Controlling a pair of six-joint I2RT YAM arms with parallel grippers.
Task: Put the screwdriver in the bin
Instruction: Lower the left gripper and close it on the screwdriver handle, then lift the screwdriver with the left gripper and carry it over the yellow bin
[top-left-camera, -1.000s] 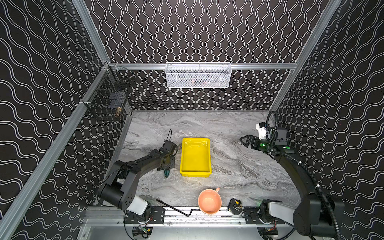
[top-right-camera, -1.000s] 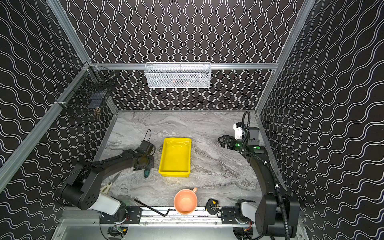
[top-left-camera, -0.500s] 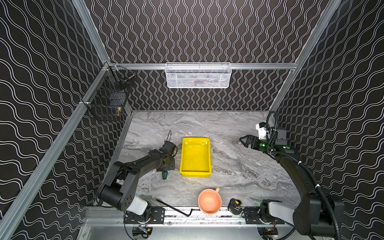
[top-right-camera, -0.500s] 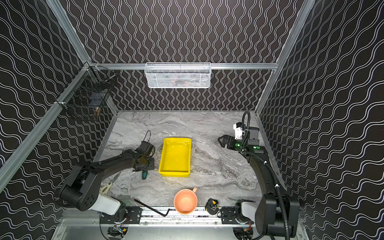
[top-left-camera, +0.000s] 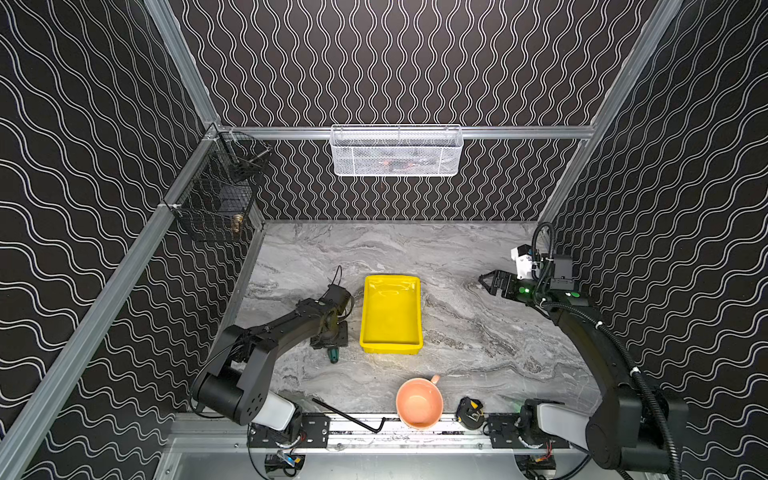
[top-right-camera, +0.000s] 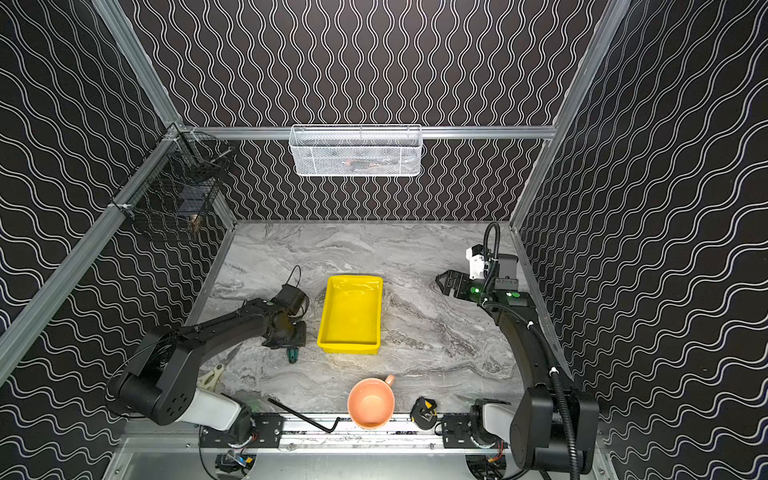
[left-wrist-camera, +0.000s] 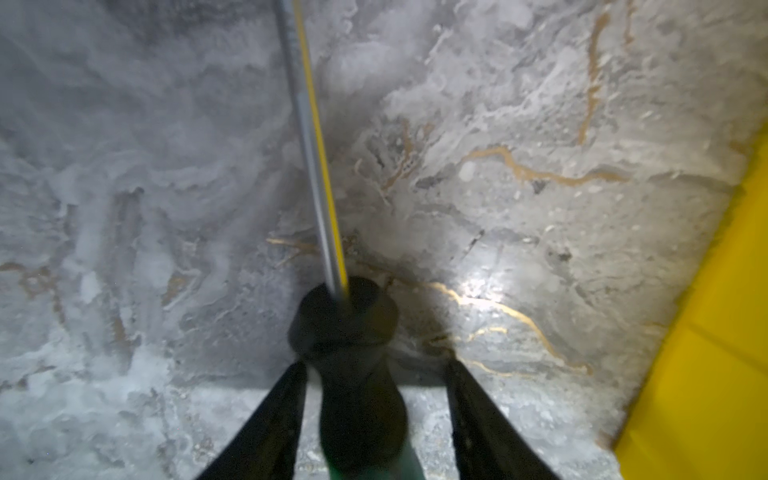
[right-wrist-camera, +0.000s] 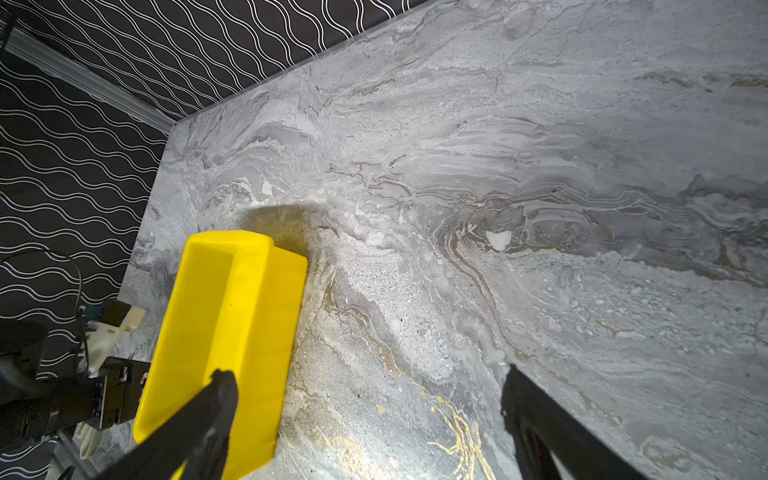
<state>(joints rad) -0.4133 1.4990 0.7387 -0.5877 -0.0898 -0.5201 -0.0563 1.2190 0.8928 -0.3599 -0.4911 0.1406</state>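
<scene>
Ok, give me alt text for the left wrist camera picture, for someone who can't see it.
The black handle of the screwdriver sits between the open fingers of the left gripper, touching one with a gap to the other. Its thin metal shaft runs away from the camera over the grey marble table, and the yellow bin shows at one edge.

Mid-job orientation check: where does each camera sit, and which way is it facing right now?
Top views: high above the front edge, looking down and back over the table, bin, left arm and right arm.
Left wrist: low over the table, looking along the screwdriver; left gripper fingers straddle its handle.
Right wrist: raised at the table's right side, looking across toward the bin; open right gripper fingers show.
Shared: both wrist views catch the bin; the right wrist view also sees the left arm.
</scene>
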